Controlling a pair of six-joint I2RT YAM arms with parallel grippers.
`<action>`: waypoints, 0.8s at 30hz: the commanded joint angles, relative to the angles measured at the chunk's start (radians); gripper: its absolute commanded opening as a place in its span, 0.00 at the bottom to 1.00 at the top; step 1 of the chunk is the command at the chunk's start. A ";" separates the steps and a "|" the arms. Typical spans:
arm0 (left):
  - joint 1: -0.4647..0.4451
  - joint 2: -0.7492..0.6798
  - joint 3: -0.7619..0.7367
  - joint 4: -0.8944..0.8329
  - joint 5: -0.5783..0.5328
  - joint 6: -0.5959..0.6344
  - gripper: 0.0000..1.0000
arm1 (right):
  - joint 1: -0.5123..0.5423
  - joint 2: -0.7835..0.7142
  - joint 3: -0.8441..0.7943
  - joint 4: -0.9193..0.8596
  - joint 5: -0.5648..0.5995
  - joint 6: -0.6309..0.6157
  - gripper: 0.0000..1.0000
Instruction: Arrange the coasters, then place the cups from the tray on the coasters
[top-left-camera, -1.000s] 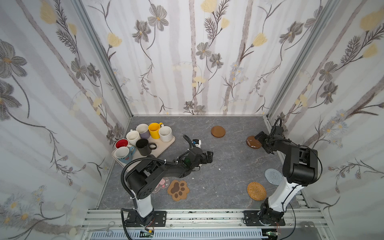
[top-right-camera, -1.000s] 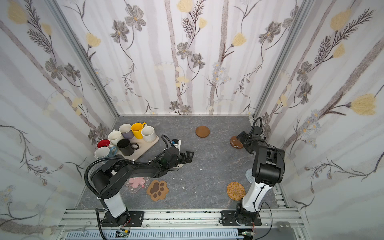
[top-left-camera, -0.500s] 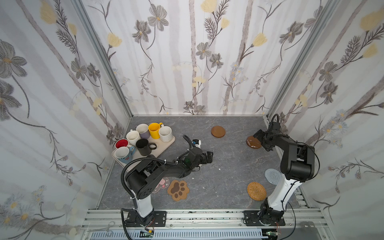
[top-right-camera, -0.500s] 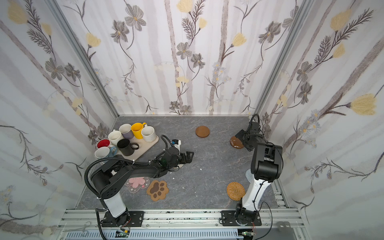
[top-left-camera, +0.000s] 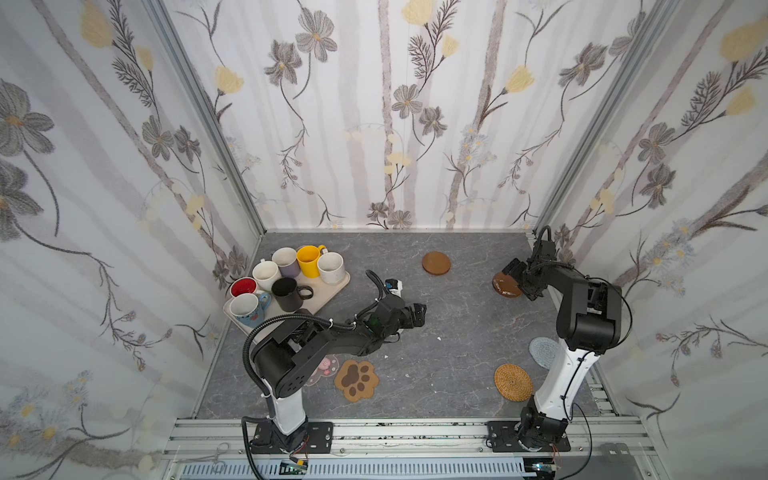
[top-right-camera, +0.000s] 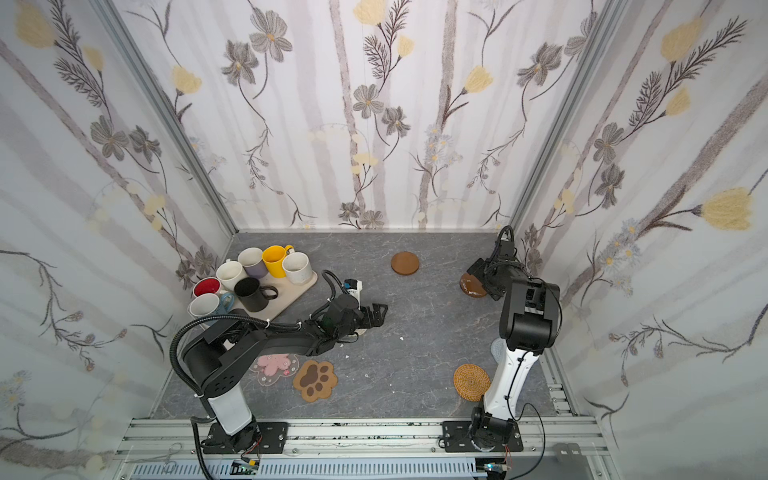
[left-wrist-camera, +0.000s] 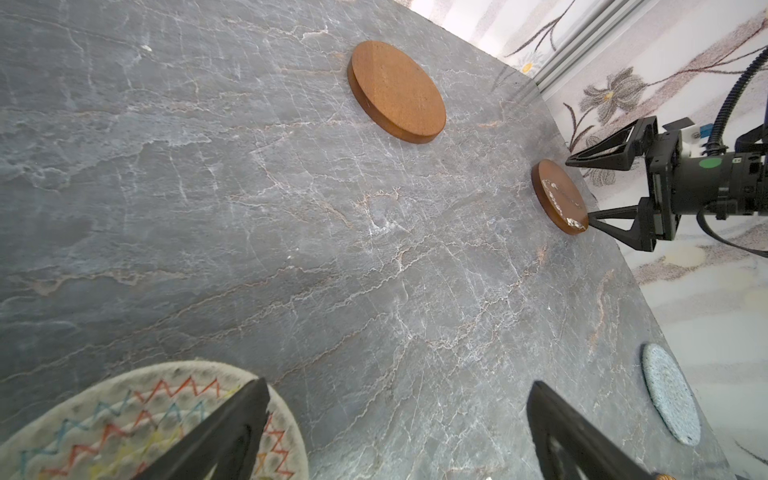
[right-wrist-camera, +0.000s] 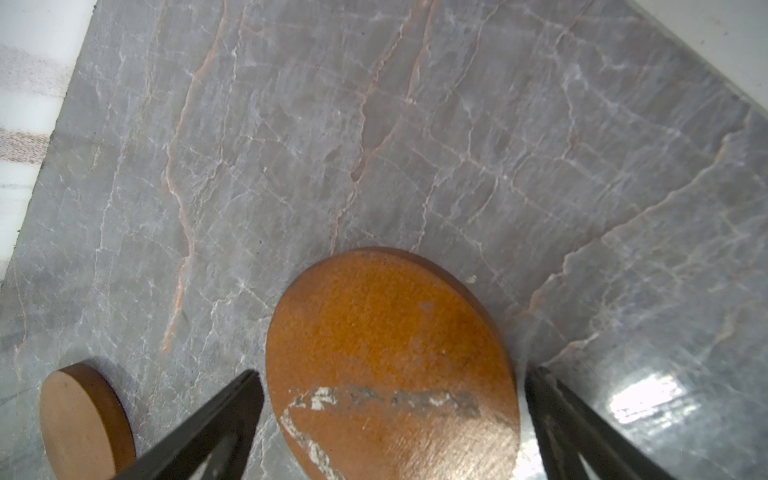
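Straddling the scarred disc (right-wrist-camera: 386, 353), right fingers (right-wrist-camera: 216, 419) have shifted (both pairs gape wide, empty).

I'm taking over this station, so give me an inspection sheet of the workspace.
Surface: grey marbled tabletop, flat.
Job's things: seven cups on the tray; coasters scattered, all bare.
Clutter: white crumbs mid-table.
End effectors: left end effector open by woven coaster; right end effector open around scuffed wooden disc.
Cables: black hose loops over left arm.
Surroundings: floral walls, aluminium rail in front.
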 joint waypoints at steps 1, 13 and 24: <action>0.000 0.007 0.005 0.029 -0.001 0.001 1.00 | 0.007 0.022 -0.002 -0.025 -0.033 0.006 1.00; 0.009 0.018 0.008 0.029 0.002 -0.001 1.00 | 0.069 0.070 0.056 -0.034 -0.060 -0.028 1.00; 0.014 0.030 0.012 0.030 0.014 -0.007 1.00 | 0.108 0.059 0.129 -0.129 -0.012 -0.069 1.00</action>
